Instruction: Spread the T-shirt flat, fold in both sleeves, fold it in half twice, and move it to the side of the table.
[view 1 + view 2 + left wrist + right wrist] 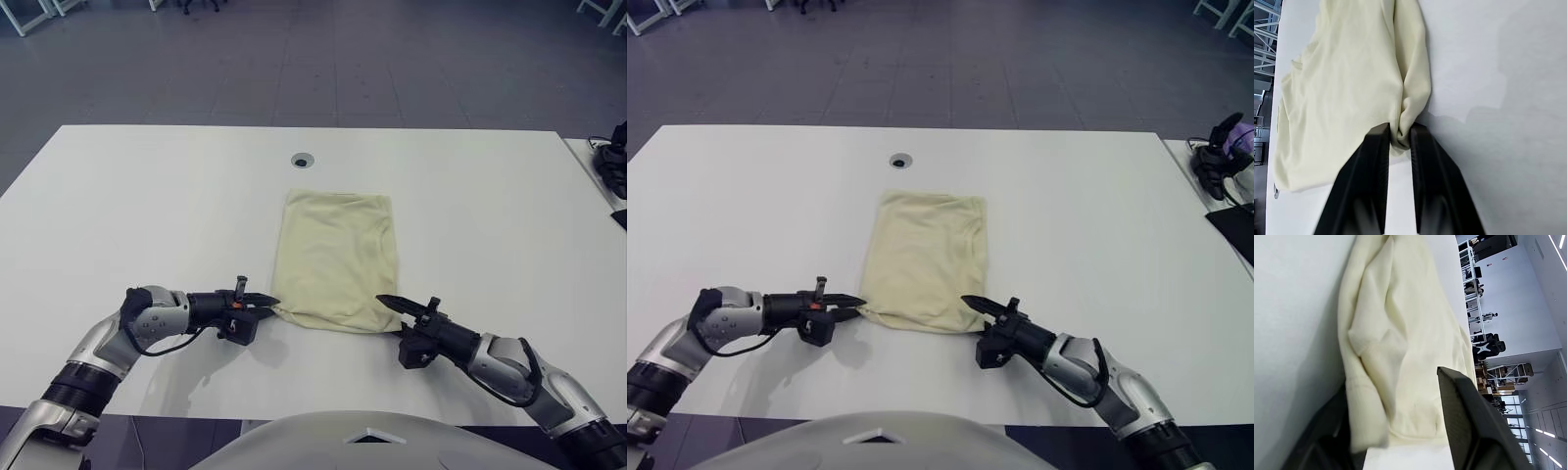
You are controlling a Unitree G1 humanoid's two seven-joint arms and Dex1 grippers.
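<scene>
Cloth is nipped between my left jaws: they are pressed together on a bunched fold of the T-shirt, at the left corner of the end farthest from the cable hole. My right jaws sit at the other corner of that same end, with cloth lying between them, but I cannot tell whether they have clamped down or merely stand around it.

The T-shirt lies on the counter as a narrow upright rectangle. Its far edge is a little short of the hole and its length runs from there back toward me. No sleeve sticks out at either side, so I judge the sleeves are already folded in and the first halving is the step in hand.

Next, I reckon, I should make sure of the right-hand grip. Then both corners lift together and level, and travel toward the hole. They come down on the edge nearest it, so the two ends meet squarely without dragging the lower layer.
</scene>
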